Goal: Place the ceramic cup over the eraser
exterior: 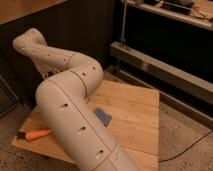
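No readable text anywhere (arm, board, shelves bear none).

Wooden board (135, 107) on floor; blue sponge (102, 117), orange-handled tool (36, 134) on it.

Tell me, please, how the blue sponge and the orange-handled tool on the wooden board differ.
Colour: the sponge is blue, while the tool has an orange handle.
Shape: the sponge is a flat block; the tool is long and slim.
Place: the sponge lies mid-board, partly hidden by the arm; the tool lies near the left edge.
Both lie flat on the wooden board. The gripper is out of view, behind the arm's near segment.
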You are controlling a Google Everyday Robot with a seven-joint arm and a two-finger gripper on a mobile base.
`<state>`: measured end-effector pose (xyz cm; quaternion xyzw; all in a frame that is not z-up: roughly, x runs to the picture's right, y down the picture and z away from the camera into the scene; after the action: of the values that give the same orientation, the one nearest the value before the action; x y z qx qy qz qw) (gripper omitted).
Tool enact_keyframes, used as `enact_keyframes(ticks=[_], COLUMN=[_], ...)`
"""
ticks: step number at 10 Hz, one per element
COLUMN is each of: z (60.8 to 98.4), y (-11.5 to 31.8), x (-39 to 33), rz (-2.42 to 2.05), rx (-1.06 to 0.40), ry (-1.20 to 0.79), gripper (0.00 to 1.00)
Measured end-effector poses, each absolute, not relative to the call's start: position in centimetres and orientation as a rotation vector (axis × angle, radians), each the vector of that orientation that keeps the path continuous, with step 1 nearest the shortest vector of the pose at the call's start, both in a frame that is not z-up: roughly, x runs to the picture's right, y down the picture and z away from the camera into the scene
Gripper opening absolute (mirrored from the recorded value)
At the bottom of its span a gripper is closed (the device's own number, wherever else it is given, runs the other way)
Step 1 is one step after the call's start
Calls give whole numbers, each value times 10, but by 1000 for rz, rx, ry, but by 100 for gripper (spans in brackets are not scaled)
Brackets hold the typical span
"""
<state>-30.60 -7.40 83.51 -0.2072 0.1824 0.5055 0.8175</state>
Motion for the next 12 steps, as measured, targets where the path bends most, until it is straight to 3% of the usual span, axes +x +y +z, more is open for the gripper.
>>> enact_keyframes(ticks=[12], z=[826], y=[-74], x=[-307], rz=[1066], rx=[-454], ry=[366], gripper=[77])
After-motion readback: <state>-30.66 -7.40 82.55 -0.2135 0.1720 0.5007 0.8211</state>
